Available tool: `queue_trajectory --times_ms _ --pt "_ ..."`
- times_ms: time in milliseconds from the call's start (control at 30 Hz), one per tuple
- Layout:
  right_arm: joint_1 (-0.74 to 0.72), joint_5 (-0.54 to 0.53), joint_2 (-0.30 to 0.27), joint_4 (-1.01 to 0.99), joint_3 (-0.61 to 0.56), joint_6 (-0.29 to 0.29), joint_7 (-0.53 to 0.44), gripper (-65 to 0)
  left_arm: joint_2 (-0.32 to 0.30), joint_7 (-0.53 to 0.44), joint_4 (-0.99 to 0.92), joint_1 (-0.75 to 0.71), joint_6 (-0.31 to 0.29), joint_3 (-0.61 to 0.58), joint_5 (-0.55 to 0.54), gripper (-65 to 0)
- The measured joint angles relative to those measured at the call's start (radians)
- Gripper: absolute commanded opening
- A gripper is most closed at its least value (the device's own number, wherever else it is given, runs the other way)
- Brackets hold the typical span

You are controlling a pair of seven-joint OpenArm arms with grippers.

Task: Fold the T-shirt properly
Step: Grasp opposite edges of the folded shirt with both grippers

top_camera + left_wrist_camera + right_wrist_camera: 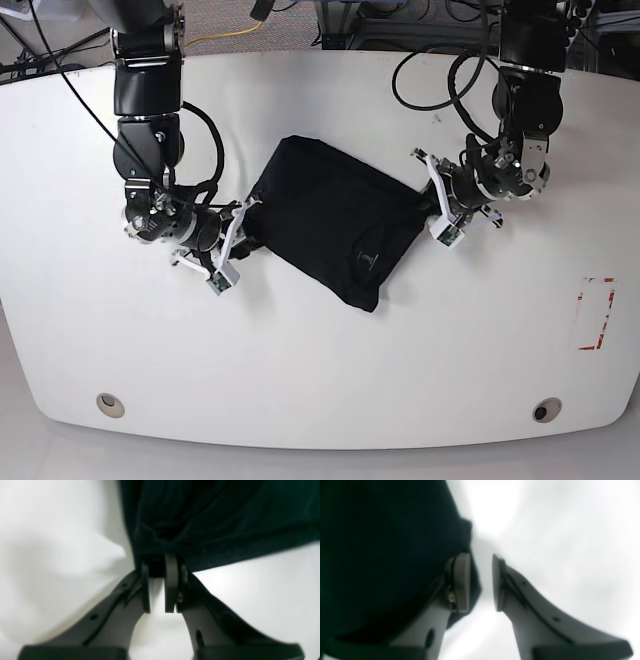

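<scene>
1. The T-shirt [335, 220] lies a little behind the middle of the white desk [330, 380], already gathered into a compact black block set at a slant. One corner points toward the front edge, a little right of centre.
2. The left gripper [160, 566] is at the shirt's right-hand end. In the left wrist view its pads stand close together with dark cloth bunched between the tips: clamped on a pinch of the T-shirt's edge.
3. The right gripper [481, 580] is at the opposite end, toward the desk's left edge. In its wrist view the pads stand apart with bare white desk showing in the gap. One finger [462, 580] lies over the fabric's border, the other is off it. Nothing appears held.
4. Judgement: the fold looks well along. The step in hand seems to be one arm anchoring or drawing its end while the other stands free.
5. To do it well, I would keep the pinched edge low to the desk and pull it in line with the block's long side, so the layers slide together, not peel apart.
6. The free gripper would serve best taking both layers at its corner before any lift; a single layer would open the fold.
7. Risk: the cloth is limp and dark, so wrinkles near the clamped end are hard to read; it is bunched there already.
8. Red tape marks [596, 312] sit near the right edge, well apart from the shirt.
</scene>
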State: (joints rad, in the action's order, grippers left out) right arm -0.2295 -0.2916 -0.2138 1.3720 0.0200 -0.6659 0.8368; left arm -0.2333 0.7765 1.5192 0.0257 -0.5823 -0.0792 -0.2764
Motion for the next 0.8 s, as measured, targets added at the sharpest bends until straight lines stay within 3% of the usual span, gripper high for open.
queue_trajectory --times_ms 200,367,567,800 --pt "0.005 -0.008 0.014 0.177 0.029 0.0 0.079 -50.6 -0.023 0.005 0.19 -0.008 0.002 0.027 -0.004 -58.7" --pt "0.011 0.0 0.016 0.154 0.025 -0.004 0.079 -50.6 -0.019 0.002 0.323 -0.081 0.001 0.014 -0.008 -58.7" --pt "-0.001 0.003 0.009 0.009 0.02 -0.004 -0.042 -50.6 0.014 0.014 0.329 -0.133 -0.002 -0.074 -0.003 -58.7" --pt "-0.007 0.008 0.0 -0.105 0.015 0.004 -0.1 -50.6 0.045 0.0 0.204 -0.141 -0.001 -0.085 0.0 -58.7"
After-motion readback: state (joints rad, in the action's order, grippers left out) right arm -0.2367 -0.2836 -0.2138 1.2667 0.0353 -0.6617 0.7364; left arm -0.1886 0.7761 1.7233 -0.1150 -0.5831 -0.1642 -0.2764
